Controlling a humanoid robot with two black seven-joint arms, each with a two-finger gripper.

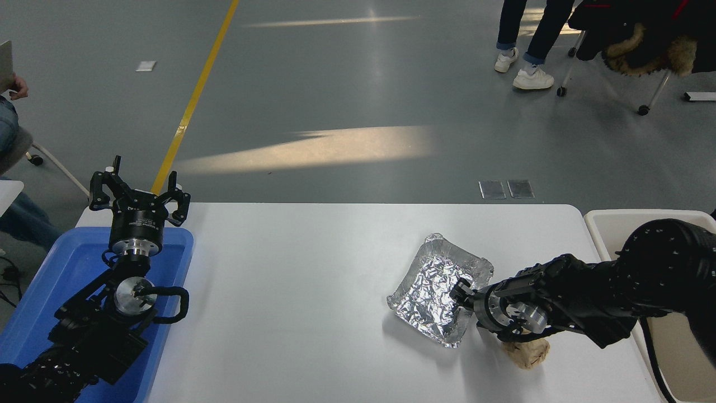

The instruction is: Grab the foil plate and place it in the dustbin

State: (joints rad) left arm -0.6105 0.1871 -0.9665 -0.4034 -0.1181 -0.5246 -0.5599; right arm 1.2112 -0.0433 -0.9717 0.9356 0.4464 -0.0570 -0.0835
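Observation:
The foil plate (433, 294), a crinkled silver tray, lies flat on the white table (291, 291), right of the middle. My right gripper (461, 293) comes in low from the right and rests at the plate's right rim, its tip reaching over the rim into the plate. My own wrist hides how it holds there. The dustbin (615, 219), a cream-white tub, stands off the table's right end, and my right arm covers much of it. My left gripper (140, 193) is parked open above the blue tray, holding nothing.
A crumpled beige paper ball (526, 354) lies just under my right wrist, near the table's front right. The blue tray (67, 268) sits at the table's left end. A person's legs (528, 50) and a wheeled chair (643, 45) show beyond the table; another person sits at the far left.

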